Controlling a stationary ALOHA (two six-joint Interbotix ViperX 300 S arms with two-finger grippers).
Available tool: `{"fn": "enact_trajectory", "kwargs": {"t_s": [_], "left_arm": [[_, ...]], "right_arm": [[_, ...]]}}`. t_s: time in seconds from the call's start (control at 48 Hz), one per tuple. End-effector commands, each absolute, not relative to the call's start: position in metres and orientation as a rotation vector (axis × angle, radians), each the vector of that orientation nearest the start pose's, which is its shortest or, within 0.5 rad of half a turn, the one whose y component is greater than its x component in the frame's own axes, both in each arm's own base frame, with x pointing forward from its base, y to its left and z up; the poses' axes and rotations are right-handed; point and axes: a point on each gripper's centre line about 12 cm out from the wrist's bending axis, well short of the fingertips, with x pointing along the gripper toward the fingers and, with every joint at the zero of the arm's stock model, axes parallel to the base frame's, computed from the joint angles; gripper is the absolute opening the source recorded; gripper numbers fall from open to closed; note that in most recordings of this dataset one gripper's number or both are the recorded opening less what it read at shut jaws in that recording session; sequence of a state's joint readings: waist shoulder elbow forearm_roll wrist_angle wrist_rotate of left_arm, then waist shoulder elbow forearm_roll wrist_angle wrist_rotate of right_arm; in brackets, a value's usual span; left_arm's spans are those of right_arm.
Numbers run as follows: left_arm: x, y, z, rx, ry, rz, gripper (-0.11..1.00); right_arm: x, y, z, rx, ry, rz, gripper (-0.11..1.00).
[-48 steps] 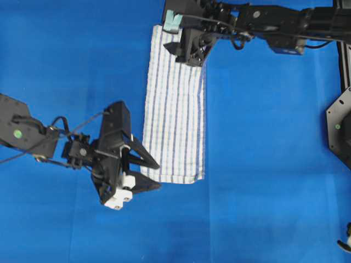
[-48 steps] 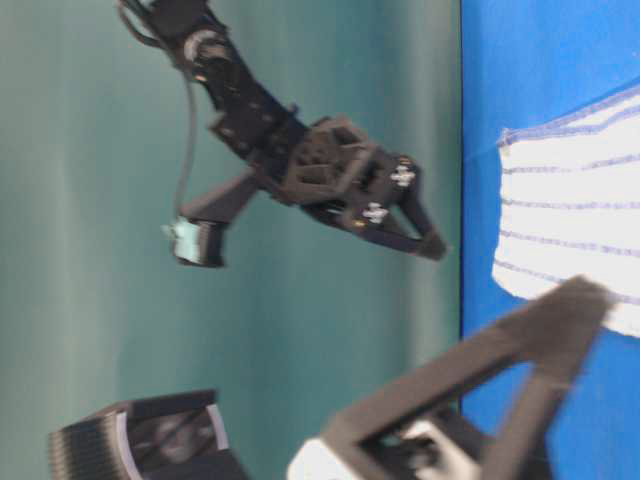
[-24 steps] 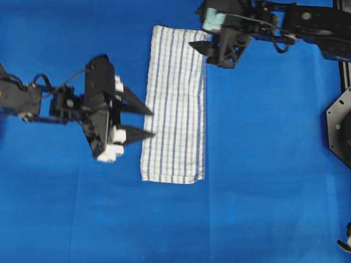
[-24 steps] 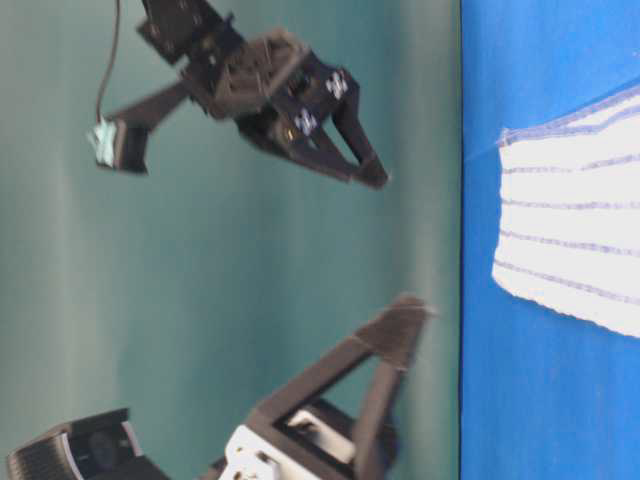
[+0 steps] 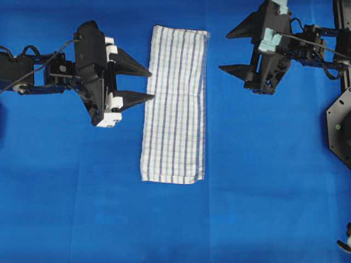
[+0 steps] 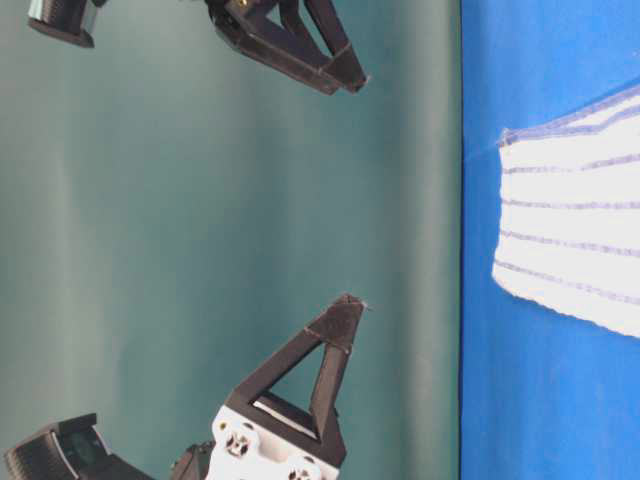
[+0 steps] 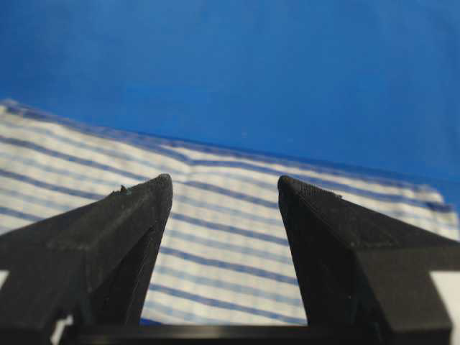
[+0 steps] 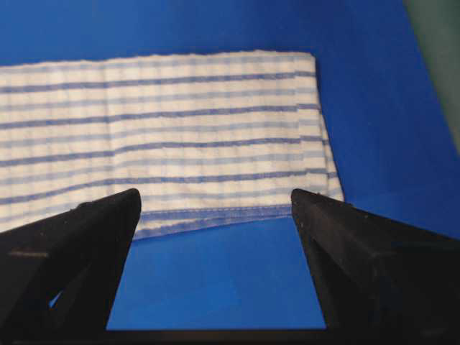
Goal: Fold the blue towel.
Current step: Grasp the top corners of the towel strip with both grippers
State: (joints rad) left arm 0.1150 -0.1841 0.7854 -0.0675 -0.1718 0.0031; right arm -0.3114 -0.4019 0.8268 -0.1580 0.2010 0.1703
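Observation:
The blue towel [image 5: 174, 104] lies flat on the table as a long narrow folded strip, white with blue stripes. My left gripper [image 5: 152, 84] hovers just off its left edge near the far end, open and empty; in the left wrist view the left gripper [image 7: 225, 183] frames the striped towel [image 7: 72, 158]. My right gripper [image 5: 224, 52] hangs open and empty to the right of the towel's far end. The right wrist view shows the right gripper [image 8: 215, 194] over bare table, with the towel [image 8: 165, 122] beyond. At table level, both grippers are raised well off the towel [image 6: 570, 230].
The plain blue table covering [image 5: 82, 208] spreads all round the towel. A black arm base [image 5: 340, 126] stands at the right edge, with a small white object [image 5: 345, 244] in the near right corner. A teal backdrop [image 6: 200, 250] stands behind the table.
My left gripper rose from the towel's near left corner and moved along its left edge toward the far end. My right gripper lifted off the far end and swung right.

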Motion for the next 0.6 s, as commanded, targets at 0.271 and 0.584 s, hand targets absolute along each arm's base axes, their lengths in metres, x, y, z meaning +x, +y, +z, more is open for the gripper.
{"fn": "enact_trajectory", "kwargs": {"t_s": [0.271, 0.584], "left_arm": [[0.355, 0.061, 0.227, -0.079, 0.385, 0.185, 0.54], [0.361, 0.12, 0.211, -0.02, 0.432, 0.312, 0.54]], "right_arm": [[0.3, -0.103, 0.241, 0.106, 0.592, -0.345, 0.91], [0.321, -0.154, 0.215, 0.142, 0.617, -0.447, 0.91]]}}
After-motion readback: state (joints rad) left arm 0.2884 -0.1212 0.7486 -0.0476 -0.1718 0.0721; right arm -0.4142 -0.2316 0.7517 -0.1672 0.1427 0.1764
